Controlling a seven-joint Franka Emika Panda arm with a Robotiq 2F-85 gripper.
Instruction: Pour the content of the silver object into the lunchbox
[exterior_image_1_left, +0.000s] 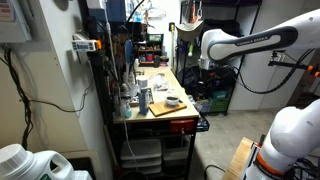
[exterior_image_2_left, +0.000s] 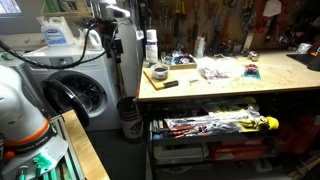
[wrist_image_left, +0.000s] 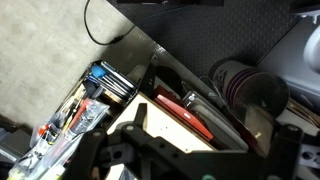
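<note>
The gripper (wrist_image_left: 190, 160), fingers spread and empty, hangs above a tool drawer (wrist_image_left: 100, 90) in the wrist view. Only both exterior views show the silver object (exterior_image_2_left: 158, 73) (exterior_image_1_left: 172, 100), well apart from it.

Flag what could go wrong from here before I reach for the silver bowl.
1. The silver object sits near the workbench corner; a nudge could push it off or spill it.
2. A white bottle stands close behind it and could be knocked over.
3. The arm is away from the bench, the wrist view shows no bowl, and I cannot pick out a lunchbox.
</note>
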